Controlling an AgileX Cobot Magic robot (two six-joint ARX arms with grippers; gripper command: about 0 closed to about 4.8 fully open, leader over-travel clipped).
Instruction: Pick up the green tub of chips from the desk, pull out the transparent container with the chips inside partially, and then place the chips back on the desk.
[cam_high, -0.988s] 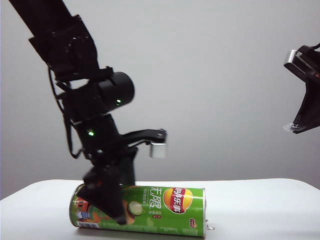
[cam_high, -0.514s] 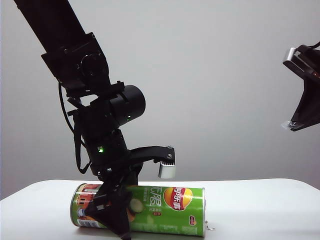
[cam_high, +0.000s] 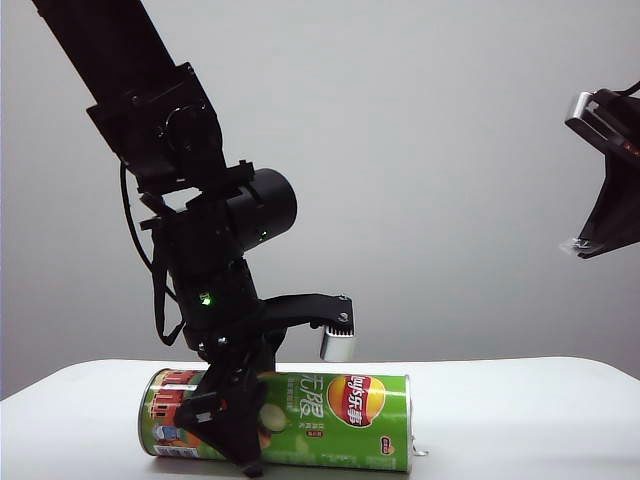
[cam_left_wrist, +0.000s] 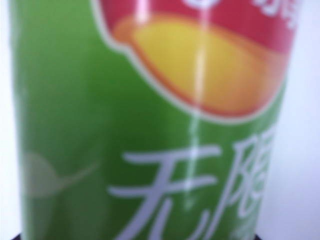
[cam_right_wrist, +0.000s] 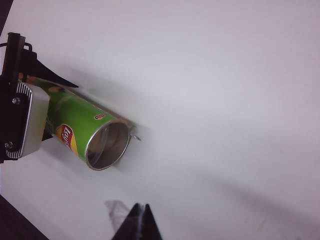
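cardboard by the look of it, the green tub of chips lies on its side on the surface: light, smooth, apt to roll, best gripped mid-body. the left hand straddles it, fingers apart, lower than a second ago. the right hand hangs high at the right, fingers together.

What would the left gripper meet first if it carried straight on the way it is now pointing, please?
Most likely the green tub of chips: the left gripper points down with a finger on each side of the tub lying on the desk. Contact cannot be judged.
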